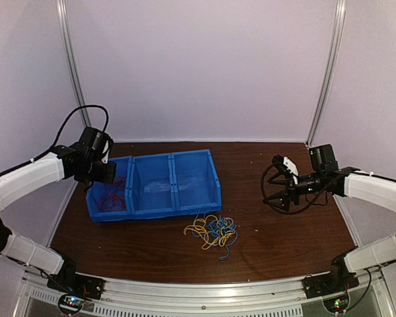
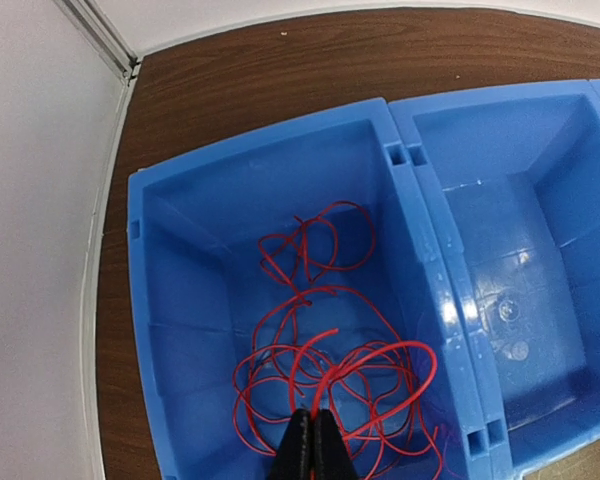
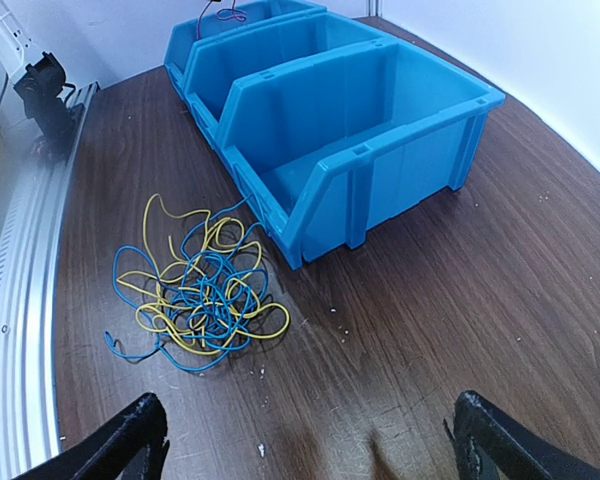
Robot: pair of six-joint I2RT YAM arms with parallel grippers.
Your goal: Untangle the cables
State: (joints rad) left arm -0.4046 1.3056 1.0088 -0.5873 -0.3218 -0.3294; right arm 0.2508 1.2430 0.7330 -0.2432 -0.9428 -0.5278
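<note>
Blue plastic is filling the middle of the overhead view: a row of three bins (image 1: 173,198) is sitting on the brown table (image 1: 284,244). A red wire (image 1: 112,197) is lying in the leftmost bin, and a yellow and blue tangle (image 1: 212,231) is lying on the table just near of the bins. The left pincer (image 1: 111,172) is hanging over the left bin. The right pincer (image 1: 278,184) is hovering well to the right of the bins, its jaws spread wide.

The left wrist view is showing what the overhead one is blurring. The red wire (image 2: 330,380) is sprawling in loose loops across the floor of the left bin (image 2: 180,330). The left pincer (image 2: 313,425) is standing with its jaws pressed together, and one red strand is running in between the tips, seemingly pinched.

The right wrist view is looking across the table (image 3: 460,300) at the bins (image 3: 380,150) from the right end. It alone is resolving the yellow and blue tangle (image 3: 200,295) into separate curls, knotted together, with a blue strand reaching up against the nearest bin. The right pincer (image 3: 315,450) is gaping wide, holding and touching nothing.
</note>
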